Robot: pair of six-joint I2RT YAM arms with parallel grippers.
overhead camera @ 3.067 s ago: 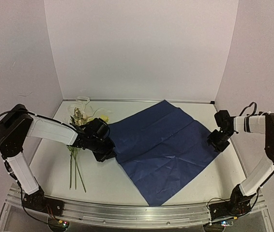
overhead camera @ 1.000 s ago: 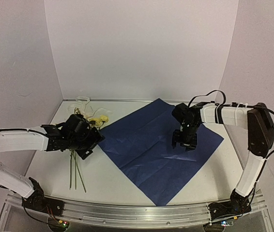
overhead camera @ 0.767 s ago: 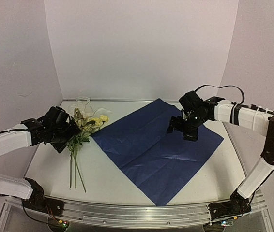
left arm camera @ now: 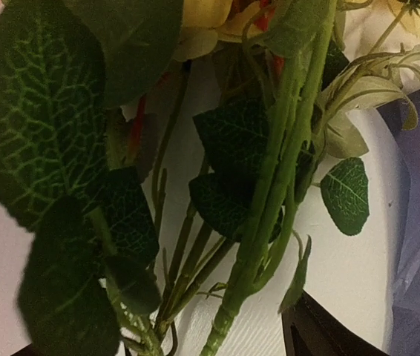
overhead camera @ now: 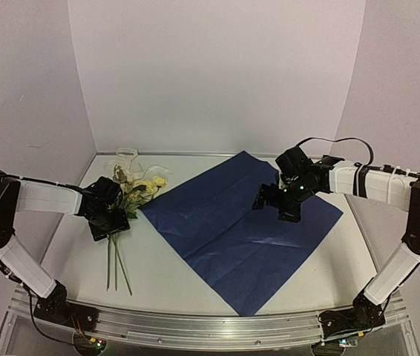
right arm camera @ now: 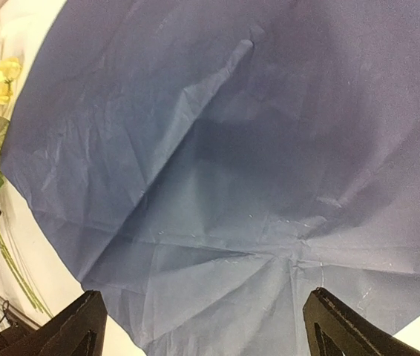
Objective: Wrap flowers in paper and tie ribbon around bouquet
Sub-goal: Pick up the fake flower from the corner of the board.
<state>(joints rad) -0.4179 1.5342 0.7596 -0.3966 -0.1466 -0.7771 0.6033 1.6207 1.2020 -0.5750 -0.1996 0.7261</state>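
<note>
On the white table (overhead camera: 158,276) the large creased sheet of dark blue paper (overhead camera: 225,230) has stayed in about the same place since the first frame, and both arms have moved. The left arm has drawn back along the table's left side onto the flower stems. The right arm has swung in from the right edge to hang over the sheet.

The small bunch of artificial flowers, yellow and cream blooms with green leaves on thin green stems (overhead camera: 137,187), lies near the left edge. Its blooms point to the far-left corner and its stems to the near edge. The left gripper (overhead camera: 107,219) sits low over the upper stems, just below the leaves. In the left wrist view its dark fingers (left arm camera: 321,334) stand apart on either side of the stems (left arm camera: 269,185), not pinching them.

The paper lies flat as a diamond, dark side up. Its left corner is just beside the leaves, its far corner nearly at the back edge, its right corner near the right edge and its last corner near the front edge. The right gripper (overhead camera: 275,208) is above the sheet's far-right part, fingers (right arm camera: 84,326) spread wide with only paper (right arm camera: 217,170) below.

A narrow off-white ribbon (overhead camera: 127,153) lies bunched in the far-left corner, behind the blooms. Bare table shows between the stems and the sheet's near-left edge, and at the near-right corner.
</note>
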